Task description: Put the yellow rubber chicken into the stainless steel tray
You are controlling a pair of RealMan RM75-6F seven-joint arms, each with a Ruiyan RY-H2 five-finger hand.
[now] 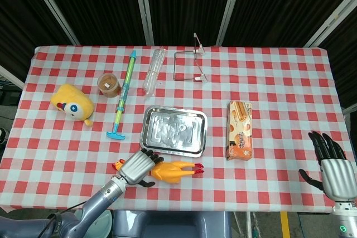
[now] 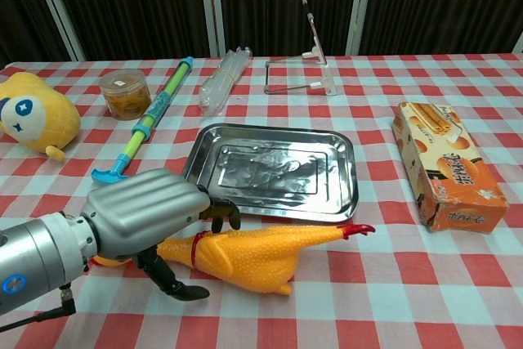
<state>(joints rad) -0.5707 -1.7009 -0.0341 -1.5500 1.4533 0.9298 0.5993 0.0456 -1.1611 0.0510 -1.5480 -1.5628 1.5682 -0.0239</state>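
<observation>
The yellow rubber chicken (image 1: 176, 171) (image 2: 253, 256) lies on its side on the checked cloth, just in front of the stainless steel tray (image 1: 174, 131) (image 2: 270, 171), red feet pointing right. My left hand (image 1: 136, 166) (image 2: 147, 210) covers its neck and head end. The fingertips (image 2: 222, 216) reach over the far side and the thumb (image 2: 176, 284) curves along the near side, with gaps showing around the neck. The tray has nothing in it. My right hand (image 1: 333, 165) hovers with fingers spread at the table's near right corner, far from the chicken.
An orange snack box (image 1: 239, 129) lies right of the tray. Left of it are a blue-green water squirter (image 1: 124, 96), a brown jar (image 1: 110, 85) and a yellow plush toy (image 1: 72, 103). A bundle of clear plastic tubes and a wire stand (image 1: 192, 65) sit behind.
</observation>
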